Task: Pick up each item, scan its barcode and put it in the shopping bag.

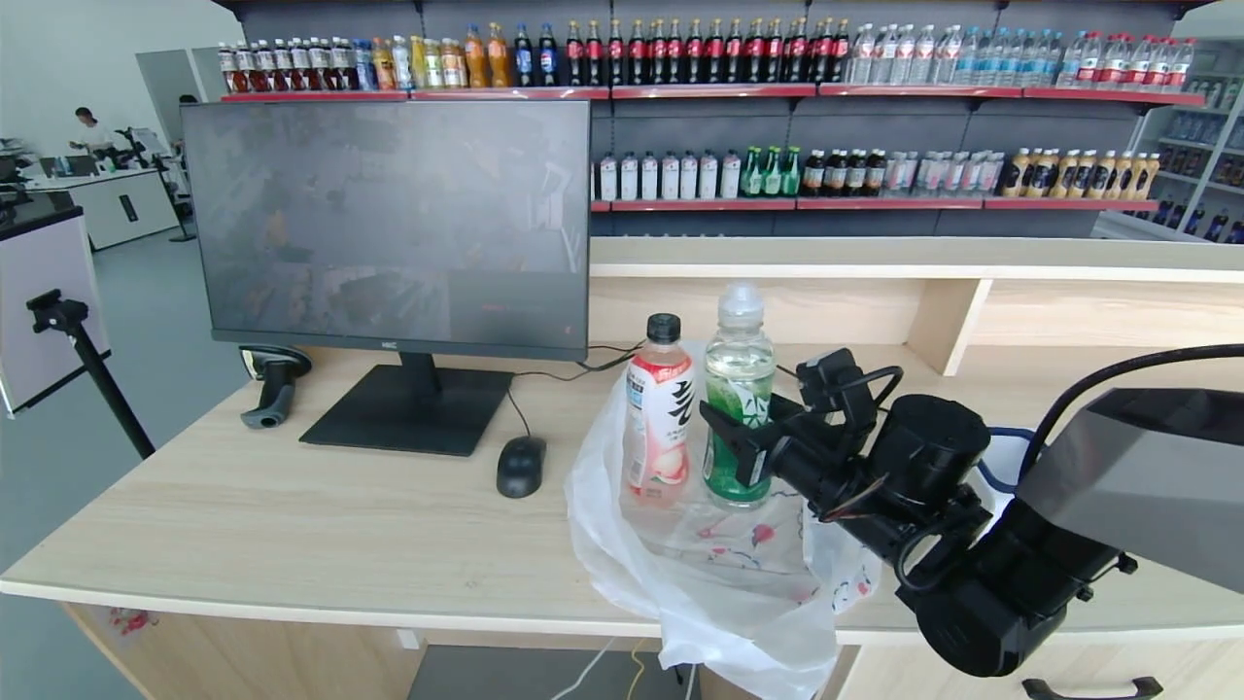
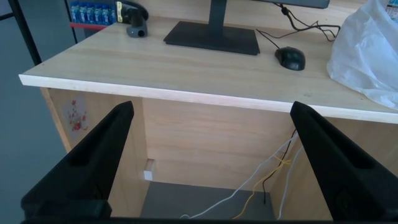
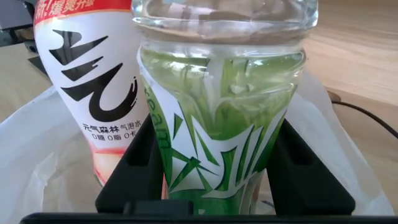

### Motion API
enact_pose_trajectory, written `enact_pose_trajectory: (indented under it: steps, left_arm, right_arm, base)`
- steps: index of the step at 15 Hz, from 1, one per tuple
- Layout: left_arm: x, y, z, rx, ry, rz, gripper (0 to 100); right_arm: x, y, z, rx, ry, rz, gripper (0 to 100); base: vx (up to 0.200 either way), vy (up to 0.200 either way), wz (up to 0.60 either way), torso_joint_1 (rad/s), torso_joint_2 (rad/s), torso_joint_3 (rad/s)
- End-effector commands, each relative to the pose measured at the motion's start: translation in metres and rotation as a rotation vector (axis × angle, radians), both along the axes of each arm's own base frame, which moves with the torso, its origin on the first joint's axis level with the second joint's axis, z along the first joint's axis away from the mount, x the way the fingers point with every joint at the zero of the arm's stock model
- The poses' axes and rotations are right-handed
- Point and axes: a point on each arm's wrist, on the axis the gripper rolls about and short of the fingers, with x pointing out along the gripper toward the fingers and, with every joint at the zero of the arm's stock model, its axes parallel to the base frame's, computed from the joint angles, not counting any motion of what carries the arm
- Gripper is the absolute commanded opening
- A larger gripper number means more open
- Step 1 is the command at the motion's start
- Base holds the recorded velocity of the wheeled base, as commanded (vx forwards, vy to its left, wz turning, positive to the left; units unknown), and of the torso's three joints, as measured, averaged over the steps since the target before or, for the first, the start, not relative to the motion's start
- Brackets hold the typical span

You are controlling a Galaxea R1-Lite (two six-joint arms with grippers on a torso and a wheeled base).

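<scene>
Now the right gripper [image 1: 743,452] pinches the green bottle [image 1: 739,389], which stands in the shopping bag [image 1: 719,593] with the pink bottle [image 1: 659,418], so this looks like the putting-in step, and next the gripper should let go gently and back out.

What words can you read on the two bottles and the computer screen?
pink bottle: big black brush characters with a small printed line beneath, label print that I do not spell out.
green bottle: white letters curve round the side and are cut off, so there is no whole word.
monitor: tiny logo under the screen, too small to read.
shelf bottles: labels too small to read.
</scene>
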Motion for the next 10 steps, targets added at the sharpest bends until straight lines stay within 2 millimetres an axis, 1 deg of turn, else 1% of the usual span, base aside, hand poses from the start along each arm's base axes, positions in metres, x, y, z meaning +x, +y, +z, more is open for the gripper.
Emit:
enact_pose_trajectory:
  steps: [1,4,6,10]
  left_arm:
    - [0.0,0.0,0.0,-0.001,-0.001,0.0,100]
    - [0.0,0.0,0.0,-0.001,-0.001,0.0,100]
    - [0.0,0.0,0.0,-0.002,-0.001,0.0,100]
    - [0.0,0.0,0.0,0.001,-0.001,-0.001,100]
  right_arm:
    - [0.0,0.0,-0.003,-0.007,0.009,0.0,0]
    - [-0.001,-0.005,-0.007,-0.014,0.024,-0.011,0]
    - [0.0,-0.014,-0.011,-0.025,0.042,-0.035,0]
    - [-0.004,-0.014,-0.014,-0.039,0.056,-0.031,0]
  base:
    - [0.0,0.0,0.0,0.0,0.0,0.0]
    - [0.0,0.0,0.0,0.0,0.0,0.0]
    - [0.0,0.0,0.0,0.0,0.0,0.0]
    - [0.0,0.0,0.0,0.0,0.0,0.0]
